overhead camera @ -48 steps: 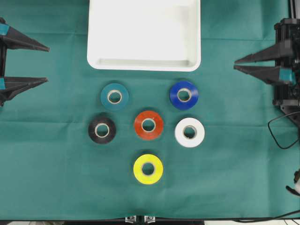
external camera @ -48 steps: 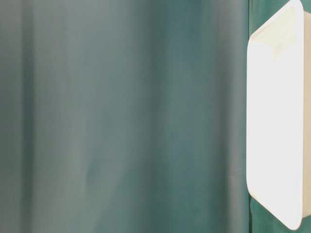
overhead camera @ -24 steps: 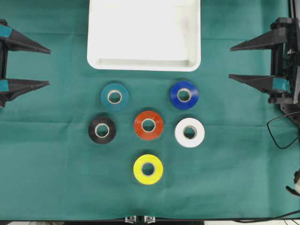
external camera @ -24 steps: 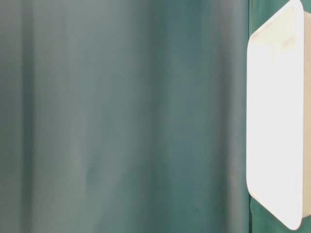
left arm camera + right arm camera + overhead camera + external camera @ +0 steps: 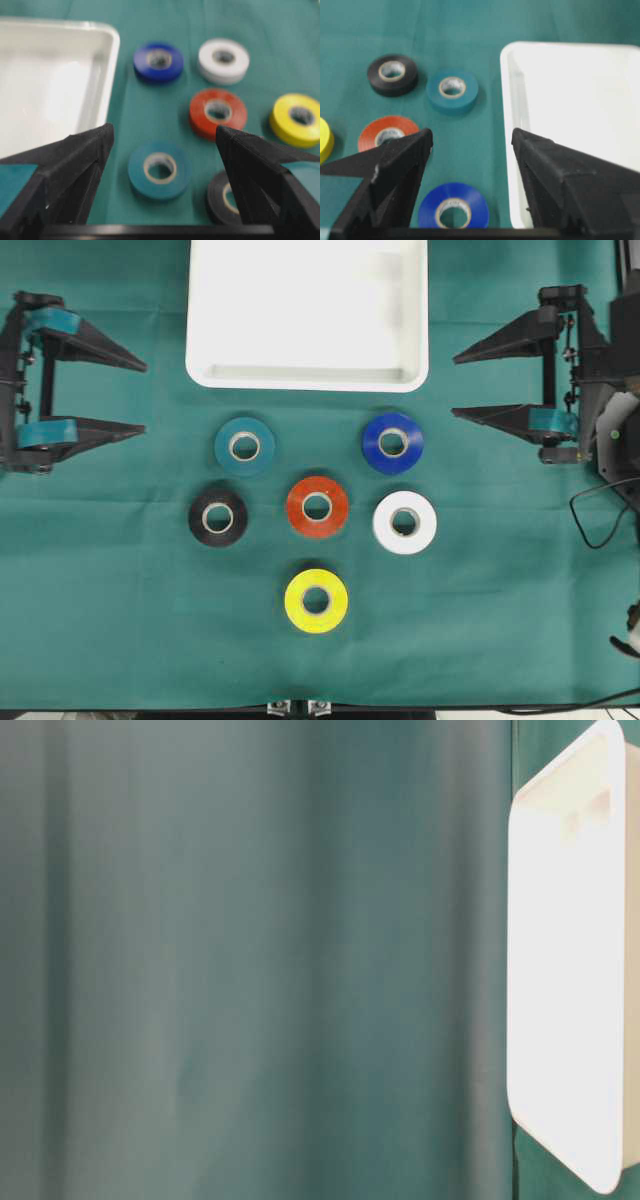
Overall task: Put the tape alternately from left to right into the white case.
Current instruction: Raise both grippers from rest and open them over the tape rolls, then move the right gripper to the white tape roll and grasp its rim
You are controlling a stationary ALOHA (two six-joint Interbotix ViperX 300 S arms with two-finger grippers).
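Several rolls of tape lie flat on the green cloth: teal (image 5: 244,446), blue (image 5: 392,443), black (image 5: 218,517), red-orange (image 5: 317,507), white (image 5: 404,522) and yellow (image 5: 316,600). Behind them lies the white case (image 5: 306,377), with nothing in it. My left gripper (image 5: 145,397) is open, left of the teal roll (image 5: 160,170) and apart from it. My right gripper (image 5: 454,386) is open, right of the blue roll (image 5: 453,210), near the case's corner (image 5: 512,100). Neither holds anything.
Green cloth (image 5: 120,600) covers the whole table. A black cable (image 5: 592,520) loops at the right edge beside the right arm's base. The table-level view shows only blurred cloth and the case's rim (image 5: 514,1020) at its right side.
Both arms have moved inward toward the rolls. The right gripper's jaws have spread wide apart from a narrow gap. The left jaws widened considerably. No roll has moved.
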